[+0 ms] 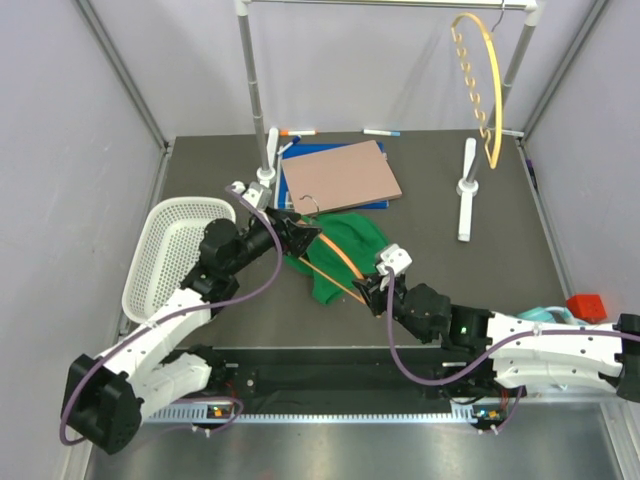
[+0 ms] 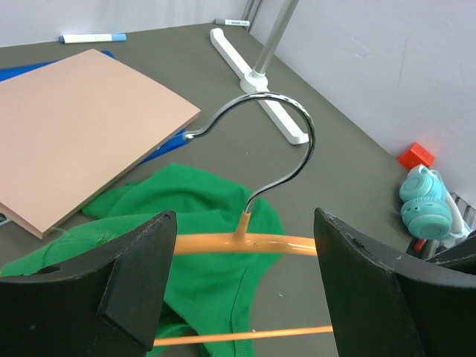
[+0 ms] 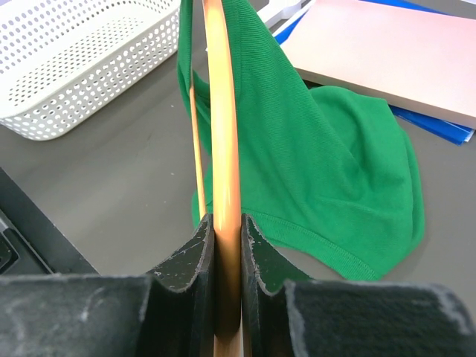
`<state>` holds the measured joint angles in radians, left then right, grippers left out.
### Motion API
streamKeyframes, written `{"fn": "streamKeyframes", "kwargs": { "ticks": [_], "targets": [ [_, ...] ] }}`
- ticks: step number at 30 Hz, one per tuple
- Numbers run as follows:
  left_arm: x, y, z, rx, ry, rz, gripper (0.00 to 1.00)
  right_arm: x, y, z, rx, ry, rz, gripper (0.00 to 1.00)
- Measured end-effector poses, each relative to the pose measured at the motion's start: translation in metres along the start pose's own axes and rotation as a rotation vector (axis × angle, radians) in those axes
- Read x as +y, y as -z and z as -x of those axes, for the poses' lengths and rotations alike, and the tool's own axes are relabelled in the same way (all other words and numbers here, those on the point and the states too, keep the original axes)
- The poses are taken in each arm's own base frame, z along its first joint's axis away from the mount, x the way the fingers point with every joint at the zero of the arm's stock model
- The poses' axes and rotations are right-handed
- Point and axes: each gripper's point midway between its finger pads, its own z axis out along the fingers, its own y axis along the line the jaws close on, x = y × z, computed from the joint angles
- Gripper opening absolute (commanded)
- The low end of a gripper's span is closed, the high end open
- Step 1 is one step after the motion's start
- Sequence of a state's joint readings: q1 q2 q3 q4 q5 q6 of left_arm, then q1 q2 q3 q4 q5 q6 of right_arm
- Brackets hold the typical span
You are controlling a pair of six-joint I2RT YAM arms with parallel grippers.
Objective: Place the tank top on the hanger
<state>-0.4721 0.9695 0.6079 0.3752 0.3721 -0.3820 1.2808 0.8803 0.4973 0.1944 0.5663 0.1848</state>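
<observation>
**While the right gripper [image 3: 227, 223] pinches the thin orange plastic hanger [image 2: 216, 243], the left gripper [image 2: 244, 227] stands wide open**

Where I stand behind the arms, the dark grey table [image 1: 450, 270] is like a clock face, with 12 at the far wall. The bright green sleeveless tank top [image 1: 355, 238] lies bunched up near the middle of it. The hanger lies slanted across the cloth, from about 10 o'clock down to 4 o'clock.

The right gripper reaches in from 4 o'clock. Its two black fingers [image 3: 186, 260] are squeezed tight on one orange arm of the hanger. Past the fingers, the green cloth hangs around the far part of that arm. I cannot tell if a strap is over it.

The left gripper reaches in from 8 o'clock, at the top of the hanger. Its fingers are far apart and pinch nothing. The orange arch runs across the gap between them, and the bent metal hook [image 2: 309, 137] sticks out past them.

At 12 o'clock from the tank top lies a flat brown board [image 1: 340, 175] on a blue folder [image 3: 439, 125]. A white plastic basket with holes [image 1: 160, 250] sits at 9 o'clock. A metal rack with white feet [image 1: 252, 80] stands at the far end, and a yellow hanger with a wavy bar [image 1: 496, 110] hangs from it at 1 o'clock.
</observation>
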Motion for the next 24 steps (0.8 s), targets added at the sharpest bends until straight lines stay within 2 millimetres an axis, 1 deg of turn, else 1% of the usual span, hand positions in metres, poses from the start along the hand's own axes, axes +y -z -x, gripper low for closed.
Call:
{"fn": "streamKeyframes", "kwargs": {
  "ticks": [4,7,8,11,12,14,15,18,19,20,24],
  "targets": [
    [-0.003,-0.009,-0.007,0.018,-0.028,-0.003,0.75,0.002,0.000,0.000,0.002,-0.001,0.011,0.00],
    [-0.005,-0.019,-0.009,0.032,-0.052,-0.004,0.67,0.003,0.000,0.000,0.003,-0.003,0.015,0.00],
    [-0.006,-0.022,-0.010,0.036,-0.065,-0.002,0.63,0.003,0.000,0.000,0.003,-0.004,0.016,0.00],
    [-0.010,-0.028,-0.014,0.045,-0.100,-0.002,0.56,0.003,0.000,0.000,0.003,-0.009,0.018,0.00],
    [-0.011,-0.029,-0.015,0.047,-0.113,0.001,0.49,0.003,0.000,0.000,0.002,-0.011,0.018,0.00],
    [-0.012,-0.031,-0.018,0.048,-0.140,0.018,0.41,0.003,0.001,0.001,-0.001,-0.014,0.019,0.00],
    [-0.011,-0.031,-0.018,0.047,-0.157,0.030,0.30,0.003,0.001,0.002,-0.003,-0.016,0.019,0.00],
    [-0.004,-0.032,-0.017,0.036,-0.208,0.081,0.13,0.003,0.003,0.004,-0.009,-0.025,0.019,0.00],
    [-0.002,-0.032,-0.016,0.034,-0.223,0.098,0.02,0.003,0.003,0.004,-0.010,-0.026,0.019,0.00],
    [-0.001,-0.032,-0.017,0.035,-0.234,0.108,0.00,0.003,0.003,0.004,-0.010,-0.026,0.017,0.00],
    [0.004,-0.031,-0.019,0.041,-0.270,0.150,0.00,0.002,0.000,-0.001,0.003,-0.024,0.004,0.00]
  ]
}}
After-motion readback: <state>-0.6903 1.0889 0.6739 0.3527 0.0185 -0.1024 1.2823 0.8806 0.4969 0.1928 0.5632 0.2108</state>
